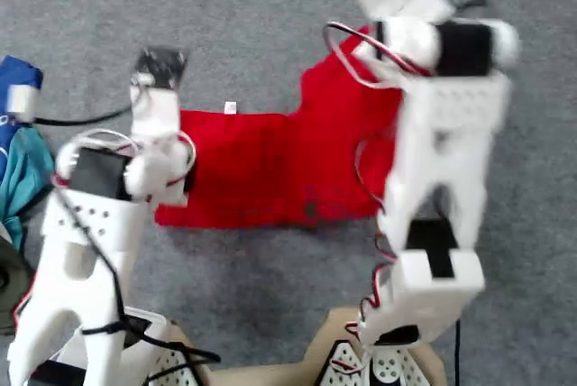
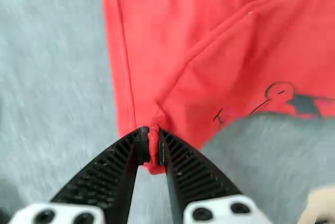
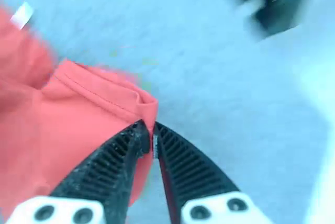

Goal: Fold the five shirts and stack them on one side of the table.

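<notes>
A red shirt (image 1: 261,165) lies partly folded in the middle of the grey table (image 1: 252,34), with a flap doubled over its right half. My left gripper (image 2: 150,148) is shut on the shirt's near left corner (image 2: 152,130); in the high view this gripper (image 1: 169,204) sits at that corner under its own arm. My right gripper (image 3: 153,140) is shut on a hemmed corner of the red shirt (image 3: 89,114), at the garment's far right part (image 1: 347,61). A dark print (image 2: 285,98) shows on the folded flap, and a white tag (image 1: 230,108) sits at the far edge.
Blue and teal shirts (image 1: 18,156) lie bunched at the table's left edge, beside a small white device (image 1: 20,102) with a black cable. A cardboard piece (image 1: 270,372) lies between the arm bases at the front.
</notes>
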Controlling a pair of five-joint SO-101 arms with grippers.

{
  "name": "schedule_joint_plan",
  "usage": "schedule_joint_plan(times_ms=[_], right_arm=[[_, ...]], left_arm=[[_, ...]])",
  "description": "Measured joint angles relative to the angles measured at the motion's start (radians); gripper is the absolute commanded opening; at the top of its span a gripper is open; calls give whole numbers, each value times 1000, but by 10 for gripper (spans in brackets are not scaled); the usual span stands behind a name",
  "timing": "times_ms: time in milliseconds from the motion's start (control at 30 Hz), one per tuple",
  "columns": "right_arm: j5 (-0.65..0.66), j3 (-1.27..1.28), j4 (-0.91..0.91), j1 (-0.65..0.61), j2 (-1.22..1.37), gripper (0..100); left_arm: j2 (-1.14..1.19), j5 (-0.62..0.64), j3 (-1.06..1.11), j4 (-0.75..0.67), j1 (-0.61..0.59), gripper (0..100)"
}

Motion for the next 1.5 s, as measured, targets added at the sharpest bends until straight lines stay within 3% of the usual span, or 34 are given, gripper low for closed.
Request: schedule_joint_plan(times_ms=[333,567,867,1200,1367,1500], right_arm=[[0,-206,0,135,-325,8],[0,-262,-12,244,-529,8],[0,-276,-106,387,-726,7],[-44,-206,-190,390,-723,6],[-68,-29,-285,353,-629,6],[-68,123,-362,261,-537,6]], left_arm=[[-5,2,-568,124,-233,19],[-15,0,-838,236,-255,19],[-135,-18,-1122,241,-256,19],[-184,-83,-1071,241,-258,19],[-183,-83,-801,187,-258,19],[-181,-84,-473,-25,-259,19]])
